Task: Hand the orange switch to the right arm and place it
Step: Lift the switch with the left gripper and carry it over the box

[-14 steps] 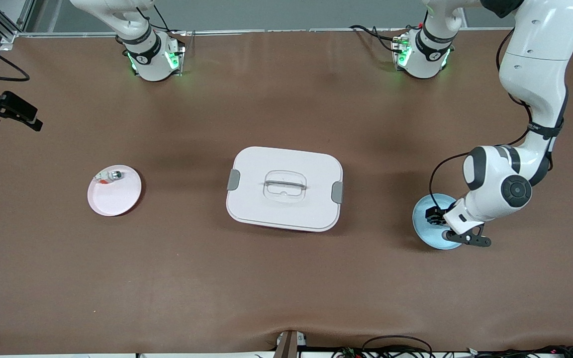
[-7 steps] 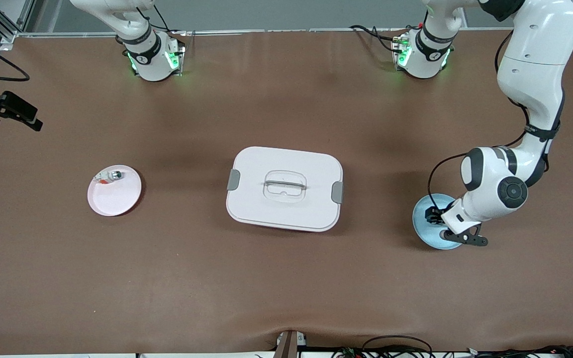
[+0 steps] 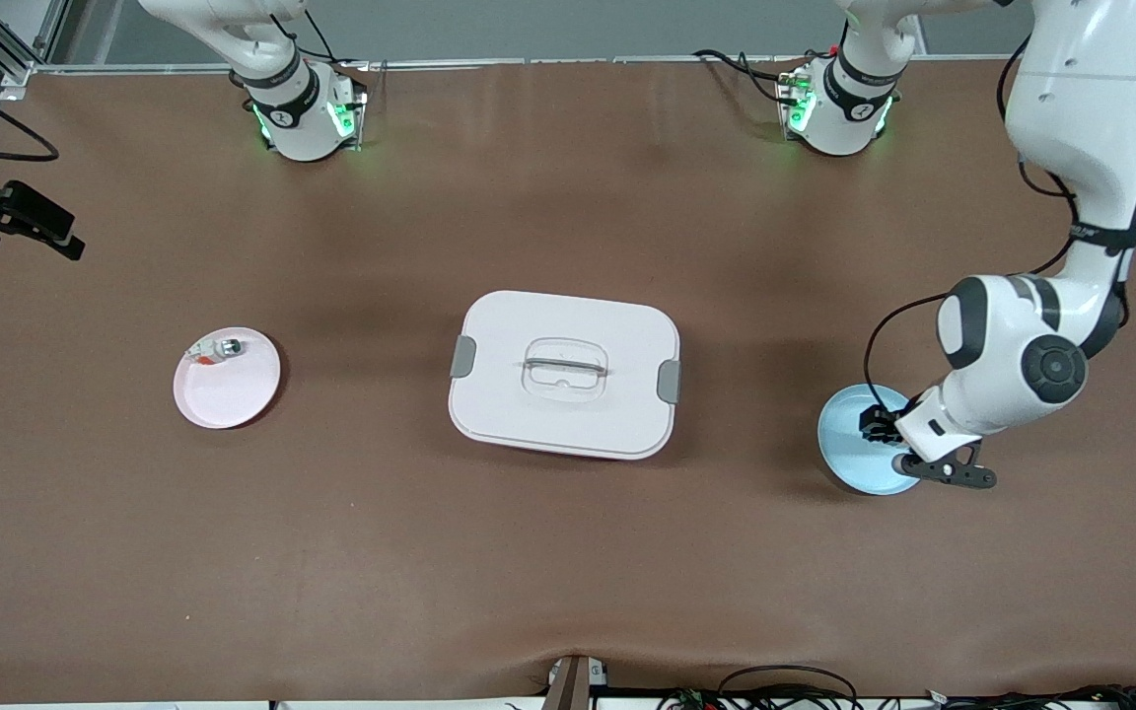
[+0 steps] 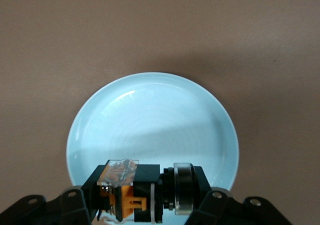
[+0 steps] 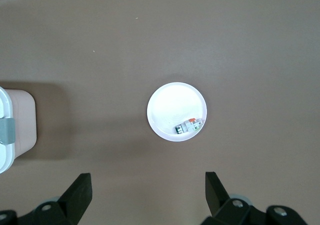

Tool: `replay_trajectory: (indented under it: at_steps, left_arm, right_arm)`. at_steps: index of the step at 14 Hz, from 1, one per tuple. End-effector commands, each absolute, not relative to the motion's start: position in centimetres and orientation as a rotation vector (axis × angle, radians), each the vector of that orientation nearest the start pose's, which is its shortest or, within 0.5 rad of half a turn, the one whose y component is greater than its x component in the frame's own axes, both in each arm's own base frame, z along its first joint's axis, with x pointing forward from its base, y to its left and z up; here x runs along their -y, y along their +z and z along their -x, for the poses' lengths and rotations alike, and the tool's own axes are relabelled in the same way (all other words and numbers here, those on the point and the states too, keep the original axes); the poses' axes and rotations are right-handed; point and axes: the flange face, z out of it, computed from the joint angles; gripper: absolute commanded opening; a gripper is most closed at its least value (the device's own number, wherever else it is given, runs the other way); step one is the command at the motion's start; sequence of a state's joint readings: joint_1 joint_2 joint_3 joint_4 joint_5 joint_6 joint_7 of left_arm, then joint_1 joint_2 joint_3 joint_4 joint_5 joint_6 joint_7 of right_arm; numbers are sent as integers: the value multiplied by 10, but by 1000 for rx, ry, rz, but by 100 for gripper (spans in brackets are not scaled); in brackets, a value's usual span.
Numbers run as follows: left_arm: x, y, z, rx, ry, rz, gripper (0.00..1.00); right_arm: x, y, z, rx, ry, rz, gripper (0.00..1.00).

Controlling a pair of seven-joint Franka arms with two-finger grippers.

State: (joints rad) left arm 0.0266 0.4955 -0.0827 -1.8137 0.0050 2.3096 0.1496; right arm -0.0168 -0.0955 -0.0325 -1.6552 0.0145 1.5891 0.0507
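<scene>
The orange switch (image 4: 145,192), a stubby black button with orange parts and a clear cover, lies crosswise between the fingers of my left gripper (image 4: 147,201). The gripper is shut on it and holds it just over the light blue plate (image 4: 150,120), near the plate's rim. In the front view the left gripper (image 3: 879,429) is over the blue plate (image 3: 849,444) at the left arm's end of the table. My right gripper (image 5: 148,185) is open and empty, high over the table near a white plate (image 5: 172,105). It is at the left edge of the front view.
A white lidded box (image 3: 565,373) stands mid-table; its corner shows in the right wrist view (image 5: 10,135). A pale pink plate (image 3: 228,394) toward the right arm's end holds a small silver-and-white part (image 3: 223,348), also visible in the right wrist view (image 5: 189,126).
The left arm has risen a little, carrying the gripper and switch up over the plate. The right arm has not visibly moved.
</scene>
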Motion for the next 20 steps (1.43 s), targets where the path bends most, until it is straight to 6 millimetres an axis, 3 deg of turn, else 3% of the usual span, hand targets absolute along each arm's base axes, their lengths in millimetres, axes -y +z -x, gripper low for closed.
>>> replay_trajectory:
  at_steps: [1, 5, 9, 12, 14, 16, 20]
  left_arm:
    - [33, 314, -648, -275, 8, 3165, 4]
    - [49, 378, -657, -180, 78, 3178, 2]
    - [74, 429, -664, -46, 96, 3247, 0]
    - [91, 452, -667, 49, 78, 3316, 0]
    - [100, 461, -668, 202, 91, 3359, 0]
    - [127, 466, -663, 275, 116, 3380, 0]
    - [187, 491, -652, 624, 199, 3422, 0]
  right_arm:
    - [27, 641, -518, -158, -58, 3113, 100]
    - [29, 641, -518, -162, -55, 3113, 100]
    - [29, 640, -518, -162, -53, 3113, 100]
    - [29, 640, -518, -162, -53, 3113, 100]
    - [29, 640, -518, -165, -53, 3113, 100]
    - [29, 640, -518, -165, -53, 3113, 100]
    - [30, 641, -519, -165, -55, 3115, 100]
